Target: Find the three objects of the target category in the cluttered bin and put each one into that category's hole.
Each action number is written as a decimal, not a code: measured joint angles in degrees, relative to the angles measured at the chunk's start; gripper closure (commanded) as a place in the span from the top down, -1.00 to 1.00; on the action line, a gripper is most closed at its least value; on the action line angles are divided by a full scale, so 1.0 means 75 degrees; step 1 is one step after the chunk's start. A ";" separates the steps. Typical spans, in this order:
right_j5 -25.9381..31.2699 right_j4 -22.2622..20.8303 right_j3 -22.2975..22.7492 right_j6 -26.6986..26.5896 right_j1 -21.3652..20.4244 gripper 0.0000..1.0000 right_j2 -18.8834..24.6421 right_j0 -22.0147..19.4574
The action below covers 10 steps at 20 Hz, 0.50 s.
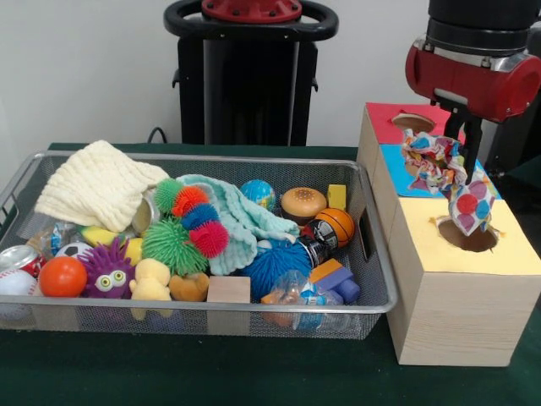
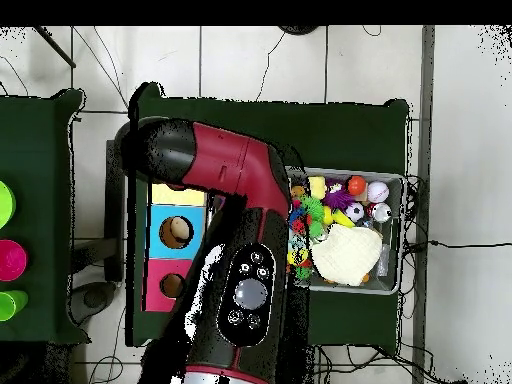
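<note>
My gripper [image 1: 457, 166] is shut on a crumpled wrapper [image 1: 445, 173] with multicoloured dots. The wrapper hangs down with its lower tip just over the round hole [image 1: 470, 238] in the yellow top of the wooden box [image 1: 452, 317]. The box also has a blue section [image 1: 397, 169] and a red section with a hole [image 1: 412, 122]. The silver wire-mesh bin [image 1: 254, 159] stands left of the box, full of toys. A crinkly clear wrapper [image 1: 297, 293] lies at its front right corner. Another crinkly piece [image 1: 57, 237] shows at its left. In the overhead view the arm [image 2: 245, 250] hides the gripper and wrapper.
The bin holds a cream cloth [image 1: 97, 184], a mint cloth [image 1: 237, 216], spiky balls [image 1: 173, 244], an orange ball [image 1: 62, 277], a drink can [image 1: 19, 258], a small basketball [image 1: 336, 226] and a wooden block [image 1: 228, 290]. The overhead view shows the bin [image 2: 398, 200] and the box [image 2: 176, 232].
</note>
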 measured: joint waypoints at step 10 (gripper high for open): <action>-0.0003 -0.0028 0.0091 0.0000 -0.0028 -1.00 0.0001 0.0232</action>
